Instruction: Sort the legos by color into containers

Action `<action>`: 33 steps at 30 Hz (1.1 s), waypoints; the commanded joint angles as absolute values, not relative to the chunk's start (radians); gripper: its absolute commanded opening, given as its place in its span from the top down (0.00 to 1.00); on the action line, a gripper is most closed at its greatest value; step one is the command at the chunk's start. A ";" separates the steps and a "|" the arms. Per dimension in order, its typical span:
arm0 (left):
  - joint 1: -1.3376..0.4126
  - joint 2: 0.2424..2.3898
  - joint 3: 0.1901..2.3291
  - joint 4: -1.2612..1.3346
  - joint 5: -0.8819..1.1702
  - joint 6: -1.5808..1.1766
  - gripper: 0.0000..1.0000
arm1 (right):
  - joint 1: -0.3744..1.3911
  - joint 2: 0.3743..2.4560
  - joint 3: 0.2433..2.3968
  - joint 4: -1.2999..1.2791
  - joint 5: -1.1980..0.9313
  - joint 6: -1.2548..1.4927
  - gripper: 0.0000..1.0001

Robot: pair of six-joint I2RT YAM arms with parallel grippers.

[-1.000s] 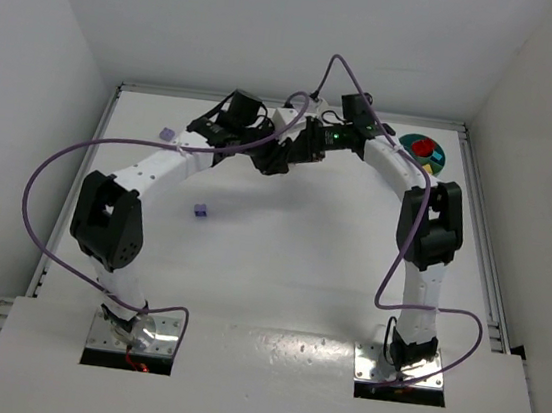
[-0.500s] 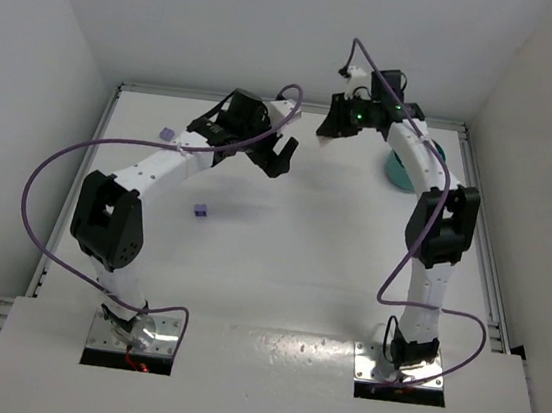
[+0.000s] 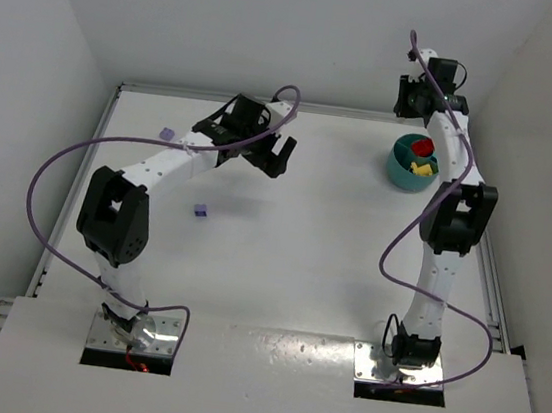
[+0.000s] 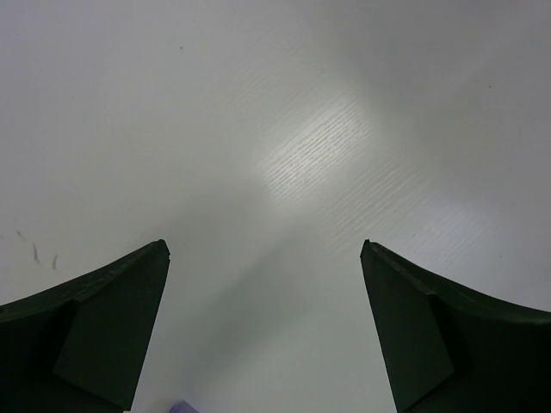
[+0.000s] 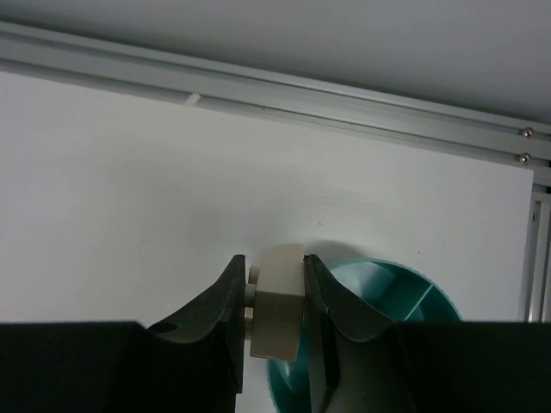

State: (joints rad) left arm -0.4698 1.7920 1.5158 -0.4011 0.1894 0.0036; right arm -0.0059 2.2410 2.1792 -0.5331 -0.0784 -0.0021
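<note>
A purple cube lies on the white surface. Farther off, the left hand hangs with its fingers spread wide, holding nothing. Farthest, the right hand is clamped on a cream brick near the teal dish.

Likely a robotics lab: bare white walls enclose a rail-edged table.

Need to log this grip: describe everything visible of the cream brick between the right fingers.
The cream brick is a small block of smooth matte plastic, round studs on the side facing one finger. The right fingers clamp it upright from both sides. In the wrist view it overlaps the edge of the teal dish.
</note>
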 commanded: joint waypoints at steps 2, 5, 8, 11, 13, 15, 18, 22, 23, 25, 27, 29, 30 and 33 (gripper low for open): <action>-0.463 1.790 1.554 -0.397 0.163 -0.018 0.00 | -0.011 2.276 2.244 -0.515 -0.037 -0.058 1.00; -0.463 1.790 1.554 -0.407 0.163 -0.018 0.00 | -0.011 2.303 2.244 -0.515 -0.026 -0.069 1.00; -0.463 1.790 1.554 -0.407 0.153 -0.018 0.00 | -0.020 2.322 2.255 -0.506 0.000 -0.093 1.00; -0.463 1.790 1.554 -0.407 0.144 -0.018 0.00 | -0.020 2.332 2.255 -0.506 0.012 -0.103 1.00; -0.463 1.790 1.554 -0.407 0.144 -0.018 0.00 | -0.029 2.341 2.246 -0.506 0.026 -0.114 1.00; -0.463 1.790 1.554 -0.407 0.144 -0.018 0.00 | -0.038 2.341 2.246 -0.506 0.035 -0.123 1.00; -0.463 1.799 1.554 -0.407 0.144 -0.018 0.00 | -0.038 2.341 2.246 -0.515 0.035 -0.132 1.00; -0.463 1.809 1.554 -0.407 0.155 -0.028 0.00 | -0.048 2.341 2.223 -0.525 0.044 -0.155 1.00; -0.463 1.809 1.554 -0.407 0.155 -0.028 0.00 | -0.048 2.341 2.223 -0.525 0.044 -0.155 1.00; -0.463 1.818 1.565 -0.407 0.166 -0.028 0.00 | -0.057 2.341 2.223 -0.534 0.044 -0.155 1.00; -0.463 1.818 1.565 -0.407 0.166 -0.028 0.00 | -0.057 2.341 2.214 -0.534 0.044 -0.164 0.99; -0.463 1.827 1.565 -0.407 0.166 -0.028 0.00 | -0.057 2.341 2.214 -0.534 0.044 -0.164 0.94; -0.463 1.827 1.574 -0.416 0.166 -0.028 0.00 | -0.057 2.341 2.214 -0.543 0.044 -0.164 0.93; -0.463 1.827 1.574 -0.416 0.166 -0.028 0.00 | -0.057 2.341 2.214 -0.543 0.044 -0.164 0.88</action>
State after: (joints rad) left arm -0.4698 1.8206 1.5326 -0.4206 0.1577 -0.0128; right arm -0.0532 2.3466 2.2036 -0.5518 0.0273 -0.1509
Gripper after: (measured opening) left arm 0.997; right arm 0.269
